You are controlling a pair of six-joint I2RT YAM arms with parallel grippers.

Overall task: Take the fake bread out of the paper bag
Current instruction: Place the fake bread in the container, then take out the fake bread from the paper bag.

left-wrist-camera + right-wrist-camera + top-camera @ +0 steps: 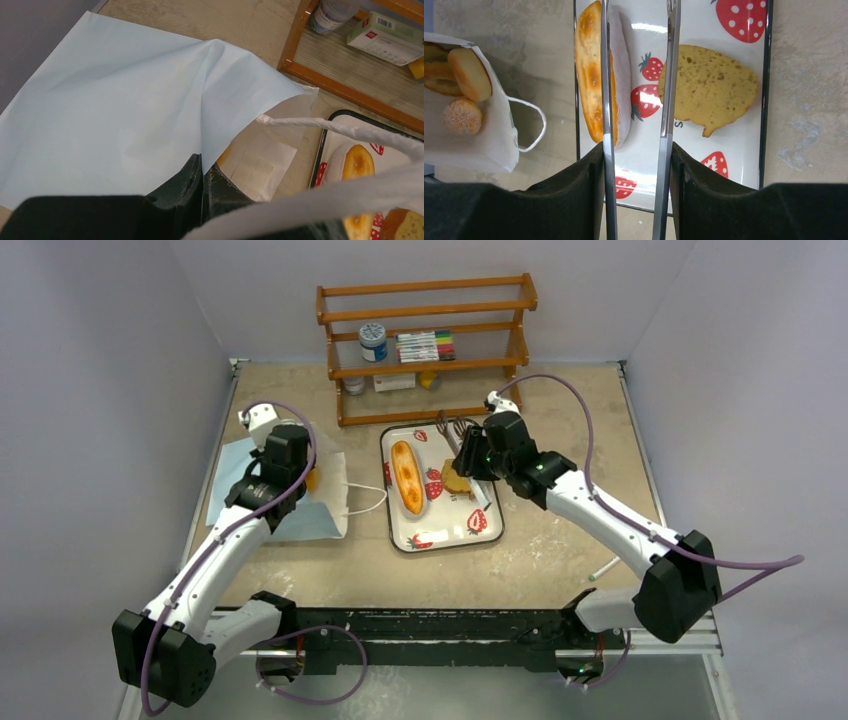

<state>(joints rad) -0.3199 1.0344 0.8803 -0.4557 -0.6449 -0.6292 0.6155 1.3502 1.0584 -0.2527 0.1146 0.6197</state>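
Note:
The light blue paper bag (290, 515) lies at the left, its mouth facing the tray. My left gripper (203, 162) is shut on the bag's upper edge (215, 100) and holds it raised. Inside the bag (489, 142) sit two orange-brown rings (469, 72) and a speckled bun (461, 116). On the strawberry-print tray (445, 537) lie a long golden loaf (407, 478) and a tan bread piece (709, 90). The loaf's side is pale pinkish. My right gripper (636, 150) holds metal tongs (669, 100) that hang over the tray with nothing between their arms.
A wooden shelf (430, 340) with a jar, markers and boxes stands at the back, just beyond the tray. The bag's white cord handle (368, 502) lies between bag and tray. A small white pen-like thing (603, 570) lies near the right arm's base.

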